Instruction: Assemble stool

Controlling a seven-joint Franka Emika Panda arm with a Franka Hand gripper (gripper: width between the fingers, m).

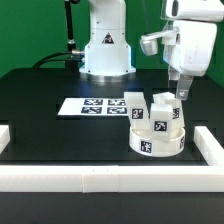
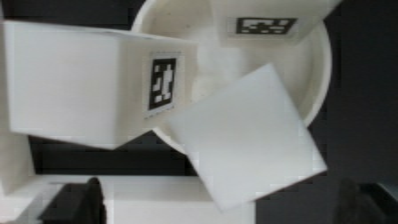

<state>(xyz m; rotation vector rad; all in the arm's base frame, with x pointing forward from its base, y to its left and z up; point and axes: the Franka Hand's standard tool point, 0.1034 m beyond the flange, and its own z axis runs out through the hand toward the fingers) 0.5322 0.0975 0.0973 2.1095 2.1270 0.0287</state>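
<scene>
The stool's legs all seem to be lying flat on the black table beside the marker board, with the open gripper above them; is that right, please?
Not quite: in the exterior view the legs sit on top of the round seat, not flat on the table. The marker board lies beside them, and the open gripper hangs above.

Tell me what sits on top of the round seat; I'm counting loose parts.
Three tagged legs rest on the seat, bunched together. The open gripper hangs just above them, empty. The seat's top beneath the legs is covered.

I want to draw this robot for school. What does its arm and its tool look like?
The arm is chunky and white with rounded shells and grey at the joints. Its base is a white tower bearing a black triangle mark, with a black cable beside it. The tool is small, with two thin pale fingers.
</scene>
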